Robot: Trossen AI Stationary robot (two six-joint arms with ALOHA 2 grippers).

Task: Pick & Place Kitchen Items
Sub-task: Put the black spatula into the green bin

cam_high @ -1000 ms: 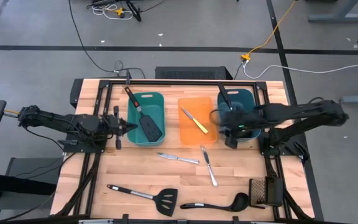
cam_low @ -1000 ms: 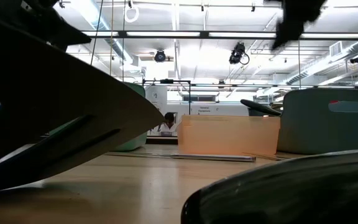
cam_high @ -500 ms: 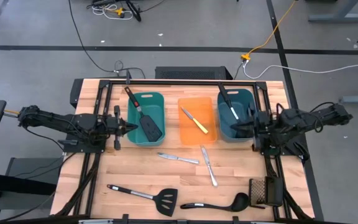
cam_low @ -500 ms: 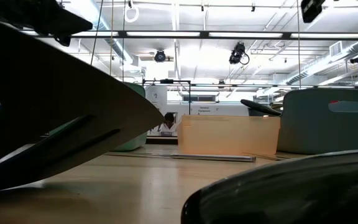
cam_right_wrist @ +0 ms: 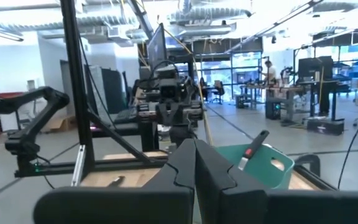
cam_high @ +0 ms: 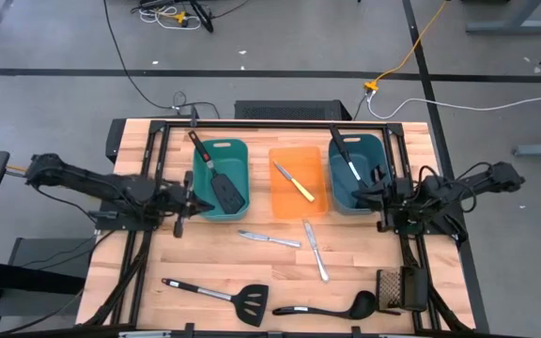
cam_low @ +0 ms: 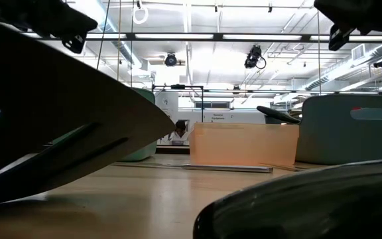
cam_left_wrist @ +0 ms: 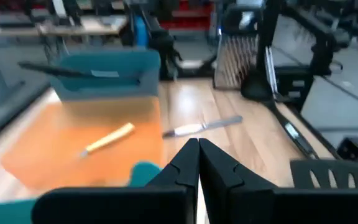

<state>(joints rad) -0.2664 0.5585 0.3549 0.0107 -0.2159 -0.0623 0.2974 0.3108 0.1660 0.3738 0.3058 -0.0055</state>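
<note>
My left gripper [cam_high: 195, 199] hangs shut at the near left corner of the left teal bin [cam_high: 238, 150], which holds a black slotted spatula [cam_high: 220, 180]. My right gripper [cam_high: 359, 192] is shut over the near right part of the right teal bin [cam_high: 369, 144], where a black utensil [cam_high: 346, 156] lies. A yellow-handled knife [cam_high: 296, 181] lies in the orange bin [cam_high: 285, 208]. Flat on the table lie two silver knives [cam_high: 270, 239] [cam_high: 316, 250], a black slotted spatula [cam_high: 220, 296] and a black ladle [cam_high: 329, 307]. Both wrist views show shut, empty fingers [cam_left_wrist: 197, 155] [cam_right_wrist: 194, 155].
A dark mesh object [cam_high: 400, 289] stands at the table's near right corner. Black frame rails [cam_high: 148, 253] run along the left, right and far sides. Bare wood lies between the bins and the near utensils.
My right gripper has drawn back from over the middle of the right teal bin toward the table's right edge and come higher in the low view. My left gripper has shifted slightly toward the near edge beside the left teal bin.
</note>
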